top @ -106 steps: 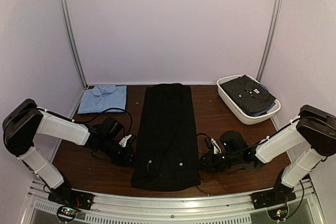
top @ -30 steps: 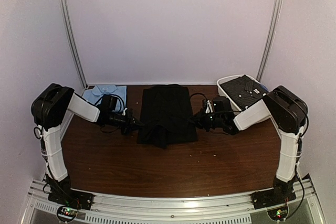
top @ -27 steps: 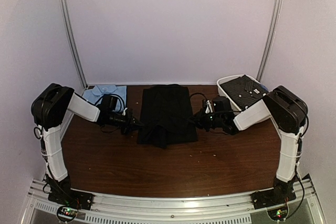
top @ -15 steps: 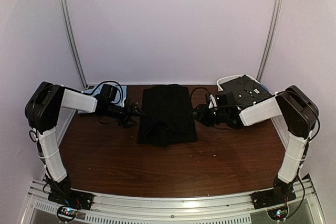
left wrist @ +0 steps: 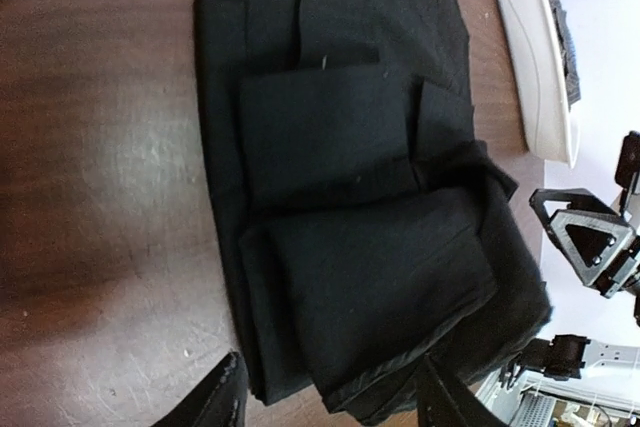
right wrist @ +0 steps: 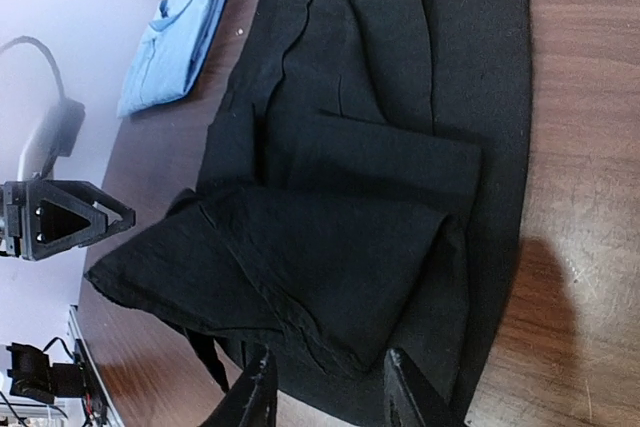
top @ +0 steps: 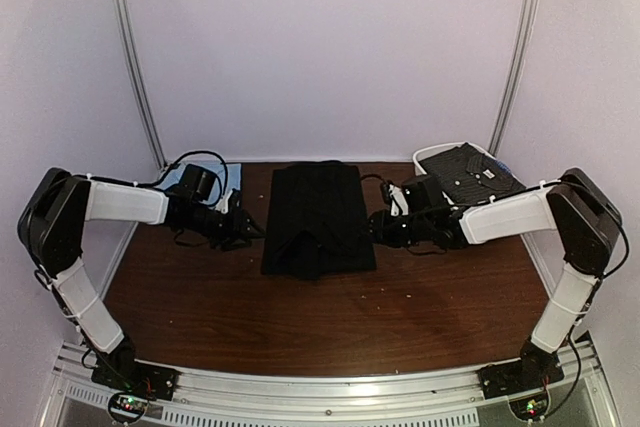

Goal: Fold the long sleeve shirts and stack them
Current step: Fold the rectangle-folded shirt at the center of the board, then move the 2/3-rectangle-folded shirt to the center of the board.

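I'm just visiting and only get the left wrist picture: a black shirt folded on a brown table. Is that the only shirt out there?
Observer: No. A light blue shirt lies flat at the table's far left corner, left of the black shirt.
Operator: And that white thing at my picture's edge?
Observer: A white tub at the far right corner. The top view shows a dark, pale-dotted shirt lying in it.
Operator: Is the other arm holding anything?
Observer: No. The right wrist view shows the right arm's jaws open, gripping nothing, beside the black shirt.
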`<move>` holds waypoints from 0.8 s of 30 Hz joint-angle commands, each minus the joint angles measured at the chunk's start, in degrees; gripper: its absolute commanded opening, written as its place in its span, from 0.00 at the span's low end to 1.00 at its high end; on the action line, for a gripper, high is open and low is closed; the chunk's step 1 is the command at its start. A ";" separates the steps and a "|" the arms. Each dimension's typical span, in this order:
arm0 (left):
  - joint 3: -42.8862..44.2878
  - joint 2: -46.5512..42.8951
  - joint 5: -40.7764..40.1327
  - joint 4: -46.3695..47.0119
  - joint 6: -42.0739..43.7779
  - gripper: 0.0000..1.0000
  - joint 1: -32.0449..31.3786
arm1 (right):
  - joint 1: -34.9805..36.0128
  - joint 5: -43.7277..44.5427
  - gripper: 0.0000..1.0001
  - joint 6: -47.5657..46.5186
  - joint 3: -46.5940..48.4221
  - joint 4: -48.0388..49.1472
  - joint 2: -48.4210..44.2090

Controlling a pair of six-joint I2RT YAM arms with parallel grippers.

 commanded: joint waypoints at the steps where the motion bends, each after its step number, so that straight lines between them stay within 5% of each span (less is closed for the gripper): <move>1: -4.88 -1.62 -1.61 0.67 1.33 0.48 -1.88 | 1.87 4.64 0.33 -4.14 0.27 -4.32 0.68; 15: -8.06 0.78 -4.30 2.63 -0.09 0.30 -5.88 | 4.26 10.03 0.23 -6.02 -0.65 -8.95 3.25; 24: -9.54 1.76 -4.67 2.67 -0.72 0.28 -6.21 | 4.89 11.68 0.30 -5.19 -3.06 -10.83 3.27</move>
